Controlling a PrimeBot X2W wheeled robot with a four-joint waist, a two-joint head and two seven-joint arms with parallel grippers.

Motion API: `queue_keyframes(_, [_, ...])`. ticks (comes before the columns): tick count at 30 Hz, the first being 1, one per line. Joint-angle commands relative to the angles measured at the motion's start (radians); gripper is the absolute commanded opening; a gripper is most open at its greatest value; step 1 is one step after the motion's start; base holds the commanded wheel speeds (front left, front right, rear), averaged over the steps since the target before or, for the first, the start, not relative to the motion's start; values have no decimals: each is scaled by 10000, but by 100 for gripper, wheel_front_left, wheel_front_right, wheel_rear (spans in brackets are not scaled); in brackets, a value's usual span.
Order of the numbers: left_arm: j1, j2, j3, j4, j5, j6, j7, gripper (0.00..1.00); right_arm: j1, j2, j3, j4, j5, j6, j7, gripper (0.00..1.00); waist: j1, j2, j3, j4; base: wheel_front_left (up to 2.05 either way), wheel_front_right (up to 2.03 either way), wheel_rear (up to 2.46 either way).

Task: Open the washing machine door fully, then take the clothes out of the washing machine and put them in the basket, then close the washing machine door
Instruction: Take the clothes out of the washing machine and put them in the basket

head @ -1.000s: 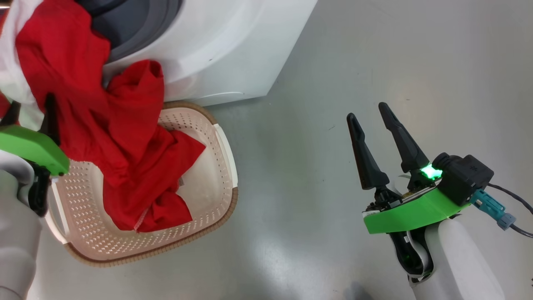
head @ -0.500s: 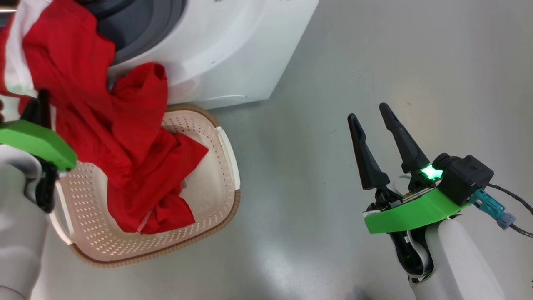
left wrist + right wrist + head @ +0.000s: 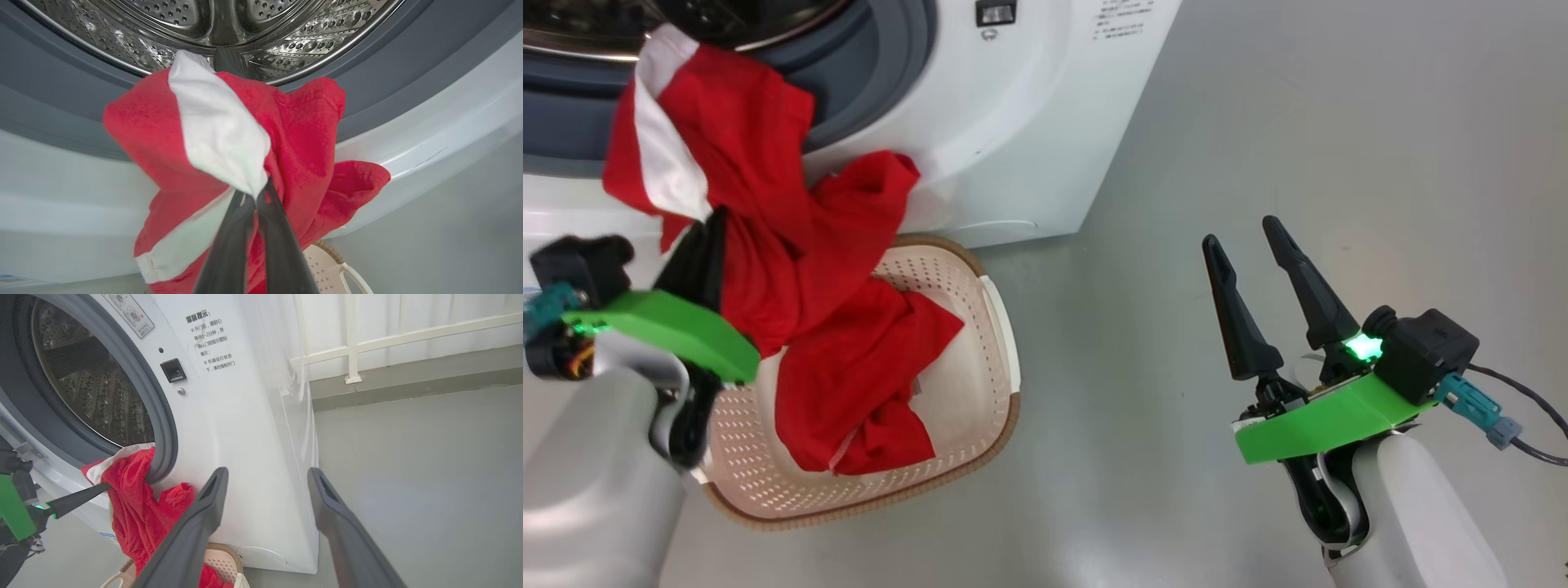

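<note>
Red clothes (image 3: 849, 351) with white trim trail from the washing machine's (image 3: 1029, 122) grey gasket down into the cream basket (image 3: 1010, 408) on the floor in front of it. My left gripper (image 3: 716, 220) is shut on the upper part of the garment, just below the opening. In the left wrist view the two fingers (image 3: 229, 245) pinch the red and white fabric (image 3: 302, 134) in front of the steel drum (image 3: 212, 20). My right gripper (image 3: 1239, 229) hangs open over the floor to the right, holding nothing. The washing machine door is out of view.
Bare grey floor (image 3: 1258, 122) lies to the right of the machine. The right wrist view shows the machine's side (image 3: 253, 457), a white railing (image 3: 351, 347) along the wall behind, and my left gripper's fingers (image 3: 77, 500) on the clothes (image 3: 135, 510).
My left gripper's fingers, apart a second ago, have closed on the red garment. The head camera has moved, so more of the machine's front now shows. The right arm holds still.
</note>
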Motion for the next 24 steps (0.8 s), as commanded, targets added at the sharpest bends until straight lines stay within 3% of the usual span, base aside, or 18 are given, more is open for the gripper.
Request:
queue_keyframes(1, [322,499,381,-525,179,-29,-92,0,244,109,227,-180,26,16,-48,100,0,0,-199,150,0,0,0])
queue_keyframes(15, [3194,422,210,-3924,1193,-29,-93,0,512,109,326,88,31,16,-48,100,0,0,-1012,464,0,0,0])
queue_keyframes(24, [4025,493,-332,-3945,846,-29,-93,0,631,109,440,169,77,16,-48,100,0,0,-1279,319,0,0,0])
